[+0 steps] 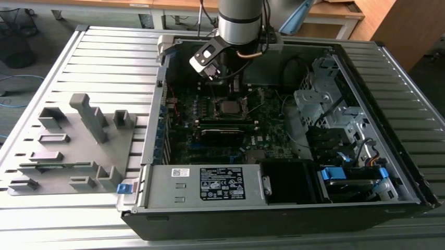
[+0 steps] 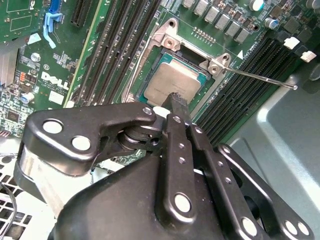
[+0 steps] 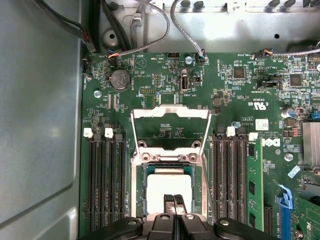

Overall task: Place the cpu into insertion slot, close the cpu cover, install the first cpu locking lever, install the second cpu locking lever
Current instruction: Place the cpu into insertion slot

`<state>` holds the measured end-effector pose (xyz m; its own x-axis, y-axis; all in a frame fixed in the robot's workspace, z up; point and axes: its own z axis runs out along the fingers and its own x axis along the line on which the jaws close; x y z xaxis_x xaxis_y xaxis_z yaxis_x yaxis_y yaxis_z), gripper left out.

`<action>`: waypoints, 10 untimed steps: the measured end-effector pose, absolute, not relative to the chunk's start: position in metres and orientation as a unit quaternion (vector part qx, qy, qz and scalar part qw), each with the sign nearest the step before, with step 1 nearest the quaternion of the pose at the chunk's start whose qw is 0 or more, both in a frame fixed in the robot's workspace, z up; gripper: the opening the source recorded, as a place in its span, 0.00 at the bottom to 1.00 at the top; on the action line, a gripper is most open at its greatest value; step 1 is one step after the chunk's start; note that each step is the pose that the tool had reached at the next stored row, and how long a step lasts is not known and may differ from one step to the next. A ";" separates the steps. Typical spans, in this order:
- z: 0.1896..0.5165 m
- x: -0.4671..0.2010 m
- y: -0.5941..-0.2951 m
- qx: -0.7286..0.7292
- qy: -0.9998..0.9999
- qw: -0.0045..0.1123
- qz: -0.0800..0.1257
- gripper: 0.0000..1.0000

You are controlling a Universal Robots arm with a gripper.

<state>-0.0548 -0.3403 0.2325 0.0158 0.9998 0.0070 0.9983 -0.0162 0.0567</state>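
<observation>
- The cpu [image 3: 161, 186] lies flat in the insertion slot [image 3: 140, 180], silver top up.
- The gripper [image 3: 175, 200] is clenched on nothing, over the cpu.
- The first wrist view shows the cpu cover [image 3: 170, 111] standing open.
- The second wrist view shows a thin lever rod [image 2: 260, 77].

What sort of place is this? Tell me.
Likely a robotics lab or workshop: a robot arm reaches into an open computer case on a slatted metal table, with wooden desks behind.
</observation>
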 end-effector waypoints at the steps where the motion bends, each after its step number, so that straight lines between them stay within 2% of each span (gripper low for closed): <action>1: 0.232 -0.055 -0.340 0.712 0.701 0.018 0.022 0.10; 10: 0.226 -0.055 -0.340 0.713 0.701 0.018 0.022 0.10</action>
<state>-0.0549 -0.3403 0.2261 0.0165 0.9998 0.0063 0.9983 -0.0169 0.0561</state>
